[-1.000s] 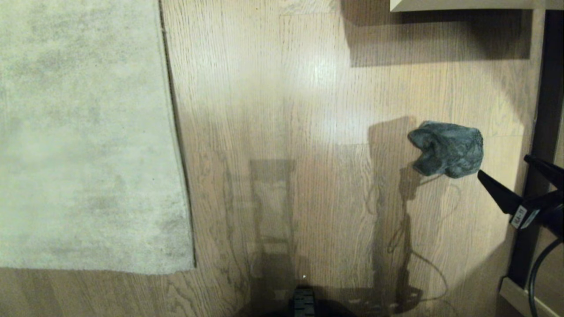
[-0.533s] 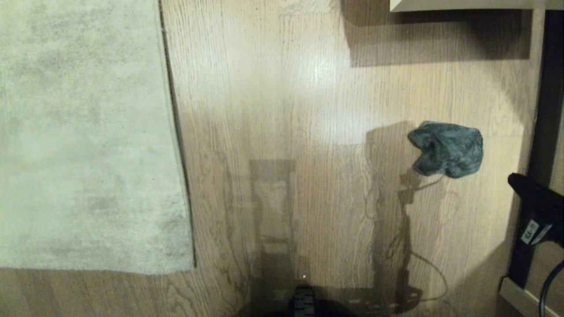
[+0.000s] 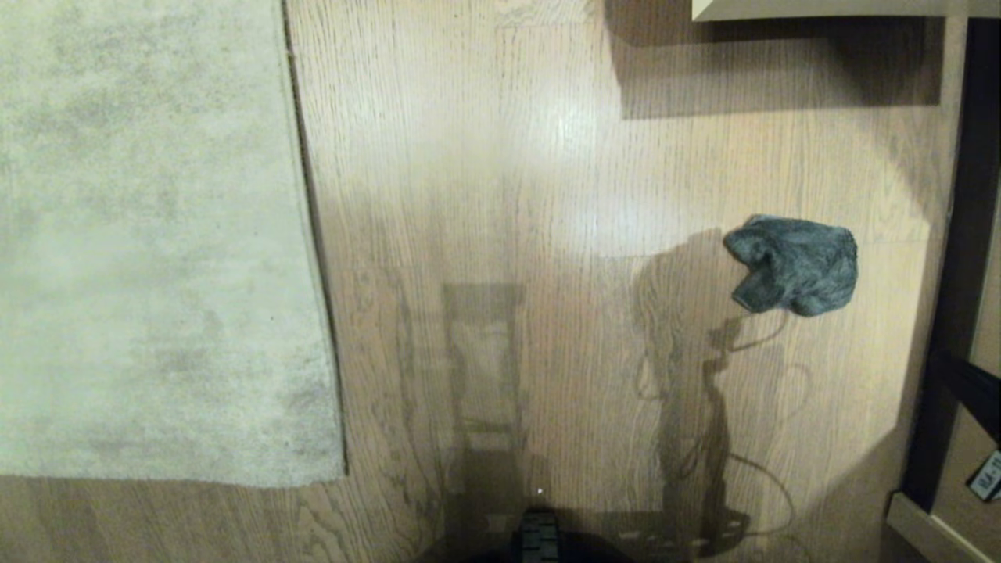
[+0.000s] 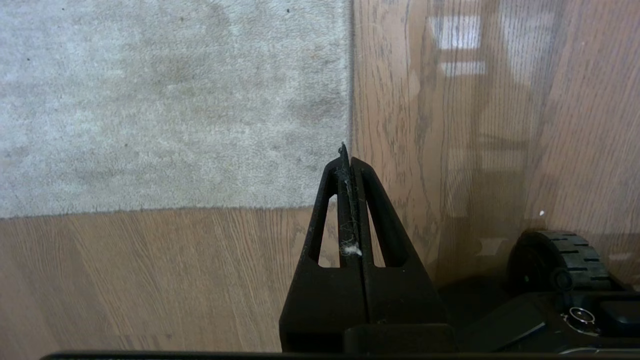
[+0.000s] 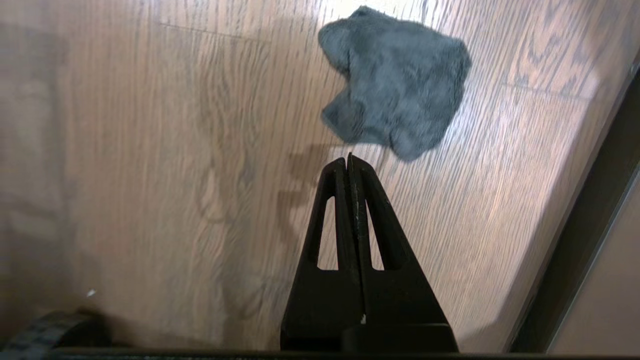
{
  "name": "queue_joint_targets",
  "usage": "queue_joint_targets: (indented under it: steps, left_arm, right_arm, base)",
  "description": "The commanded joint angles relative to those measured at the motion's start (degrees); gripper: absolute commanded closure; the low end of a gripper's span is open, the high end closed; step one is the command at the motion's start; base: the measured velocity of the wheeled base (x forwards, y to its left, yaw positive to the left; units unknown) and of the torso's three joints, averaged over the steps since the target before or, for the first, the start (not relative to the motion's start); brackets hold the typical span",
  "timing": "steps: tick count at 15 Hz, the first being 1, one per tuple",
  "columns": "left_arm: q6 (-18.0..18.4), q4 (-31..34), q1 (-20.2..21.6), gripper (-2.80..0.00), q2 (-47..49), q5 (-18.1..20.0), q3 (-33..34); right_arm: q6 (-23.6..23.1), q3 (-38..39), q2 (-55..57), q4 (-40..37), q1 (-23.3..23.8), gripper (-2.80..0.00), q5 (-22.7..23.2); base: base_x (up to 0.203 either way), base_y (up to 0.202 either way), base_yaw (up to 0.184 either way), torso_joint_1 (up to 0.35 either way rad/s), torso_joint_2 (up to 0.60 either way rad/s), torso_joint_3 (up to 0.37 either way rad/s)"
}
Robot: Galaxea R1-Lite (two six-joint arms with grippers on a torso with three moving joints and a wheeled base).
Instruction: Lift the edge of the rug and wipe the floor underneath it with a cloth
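Your right gripper [image 5: 348,157] is nearer: jaws pressed together on nothing, the cloth [image 5: 395,80] lies just ahead of their tips, untouched

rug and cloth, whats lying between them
Nothing lies there: the head view shows only bare floor with shadows between the rug and the cloth.

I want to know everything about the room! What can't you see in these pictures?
- Floor under the rug: hidden by the rug lying flat, head view.
- Rest of the rug: cut off by the left and top edges, head view.
- Pale furniture: cut off by the top edge.
- Underside of the cloth: hidden by its own folds, right wrist view.
- Right pincer: hardly visible in the head view.
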State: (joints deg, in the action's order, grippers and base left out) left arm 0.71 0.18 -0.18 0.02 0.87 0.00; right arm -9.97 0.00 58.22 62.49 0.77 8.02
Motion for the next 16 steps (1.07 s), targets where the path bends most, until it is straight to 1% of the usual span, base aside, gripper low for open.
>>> queue_joint_targets:
  steps: [1, 5, 11, 13, 14, 16]
  left_arm:
    - [0.0, 0.0, 0.0, 0.0, 0.1, 0.0, 0.0]
    - [0.0, 0.0, 0.0, 0.0, 0.1, 0.0, 0.0]
    - [0.0, 0.0, 0.0, 0.0, 0.1, 0.0, 0.0]
    - [0.0, 0.0, 0.0, 0.0, 0.1, 0.0, 0.0]
    - [0.0, 0.0, 0.0, 0.0, 0.1, 0.0, 0.0]
    - [0.0, 0.0, 0.0, 0.0, 0.1, 0.0, 0.0]
  right_arm:
    - [0.3, 0.0, -8.0, -4.2, -0.3, 0.0, 0.1]
    - [0.3, 0.0, -22.2, -17.7, -1.7, 0.0, 0.0]
    - [0.4, 0.0, -43.1, -40.3, -2.0, 0.0, -0.2]
    - [0.4, 0.0, -50.7, -49.7, -1.6, 0.0, -1.5]
    - [1.2, 0.0, -53.7, -53.5, -1.4, 0.0, -3.3]
    - [5.2, 0.0, -58.0, -62.1, -1.2, 0.0, -7.2]
  base:
    - [0.0, 0.0, 0.0, 0.0, 0.0, 0.0]
    - [0.0, 0.0, 0.0, 0.0, 0.0, 0.0]
    - [0.0, 0.0, 0.0, 0.0, 0.0, 0.0]
    - [0.0, 0.0, 0.0, 0.0, 0.0, 0.0]
    - [0.0, 0.0, 0.0, 0.0, 0.0, 0.0]
    - [0.0, 0.0, 0.0, 0.0, 0.0, 0.0]
